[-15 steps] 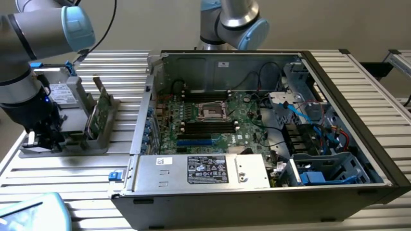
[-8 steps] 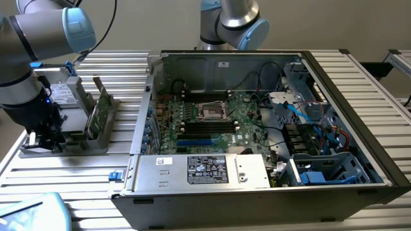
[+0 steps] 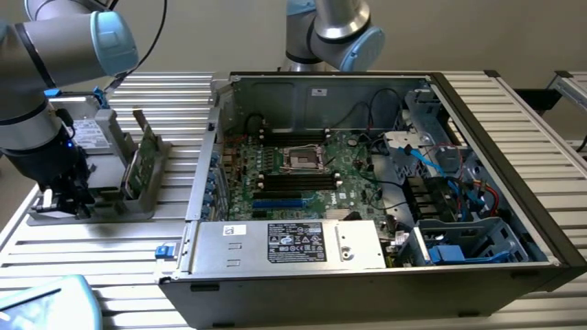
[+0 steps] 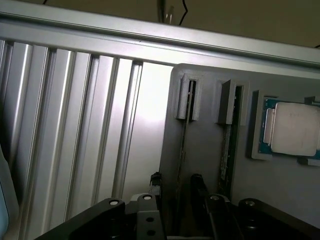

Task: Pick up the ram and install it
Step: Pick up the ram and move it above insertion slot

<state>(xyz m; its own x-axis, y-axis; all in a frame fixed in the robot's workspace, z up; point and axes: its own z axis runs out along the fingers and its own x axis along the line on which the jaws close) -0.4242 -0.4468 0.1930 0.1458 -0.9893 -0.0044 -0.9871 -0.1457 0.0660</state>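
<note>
One ram (image 4: 183, 142) stands on edge in the grey holder (image 4: 205, 150), in line with the gripper (image 4: 176, 184) and not yet lifted. Pick-up step in hand. Fingers (image 4: 156, 182) part open, empty, flanking the ram's thin edge. Judgement: closing calls for square centring on that edge; depth of reach cannot be told.

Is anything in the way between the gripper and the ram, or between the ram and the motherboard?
Nothing visible separates the open fingers from the ram standing in its holder. The computer case's raised side wall stands between the holder and the motherboard's memory slots.
</note>
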